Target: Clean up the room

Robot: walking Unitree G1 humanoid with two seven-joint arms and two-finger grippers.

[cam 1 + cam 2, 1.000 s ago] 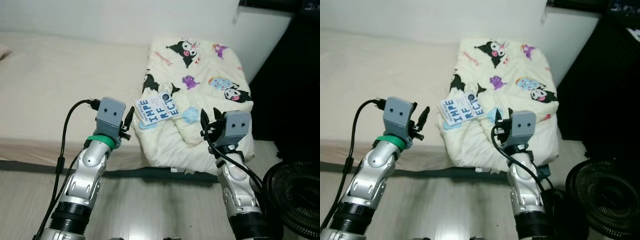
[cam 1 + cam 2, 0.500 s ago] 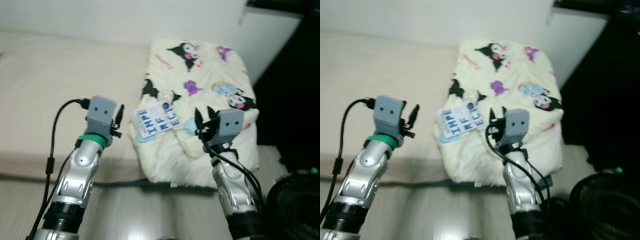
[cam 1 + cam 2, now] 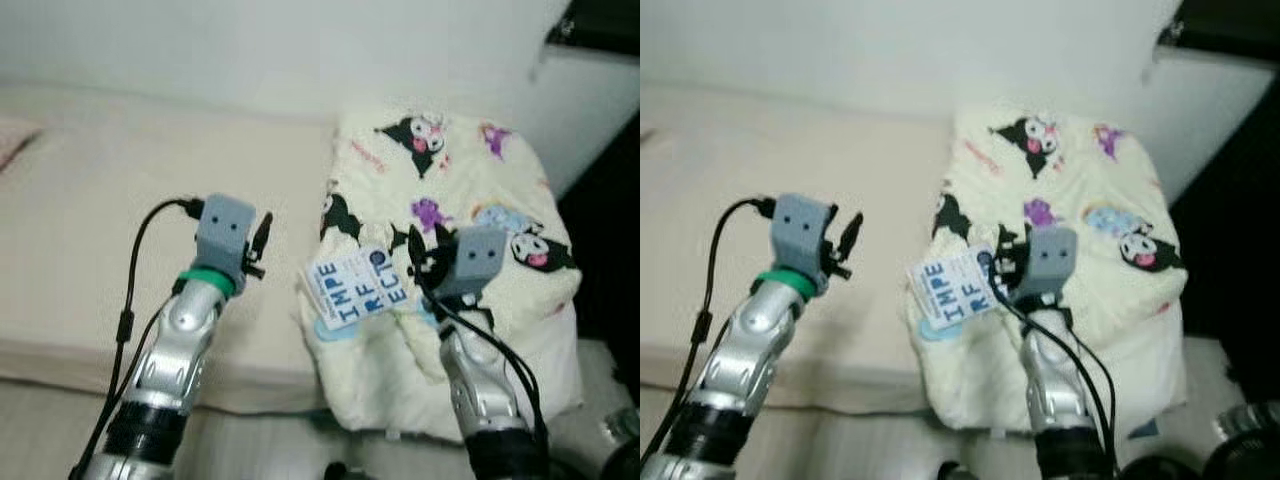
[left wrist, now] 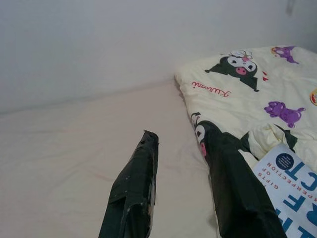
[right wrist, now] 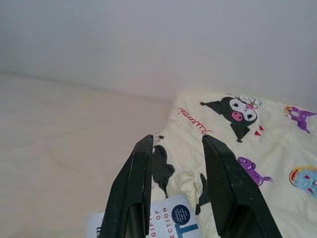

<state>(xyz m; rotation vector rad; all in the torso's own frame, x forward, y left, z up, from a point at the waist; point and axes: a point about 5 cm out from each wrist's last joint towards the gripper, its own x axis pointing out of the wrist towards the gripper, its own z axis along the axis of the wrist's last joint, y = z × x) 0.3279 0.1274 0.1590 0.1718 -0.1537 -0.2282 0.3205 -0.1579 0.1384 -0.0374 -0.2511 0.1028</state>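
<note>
The wide bed with a plain beige sheet (image 3: 90,230) takes up the left and far part of the scene, running up to the pale wall. On its right end lies a folded cream quilt printed with black-and-white cartoon characters (image 3: 470,190), bunched at the near edge, so it looks dropped there rather than spread.

On the near left fold of the quilt rests a white paperback book with large blue letters (image 3: 358,290), tilted; being loose on the bedding, it is probably the item to tidy away.

Both arms are raised in front of the bed, likely readying a reach. The left hand (image 4: 185,186) hangs over the bare sheet just left of the quilt, fingers parted and empty. The right hand (image 5: 176,178) is held high, to the right of the book, its fingers likewise apart with nothing between them, pointing level ahead toward the wall.
</note>
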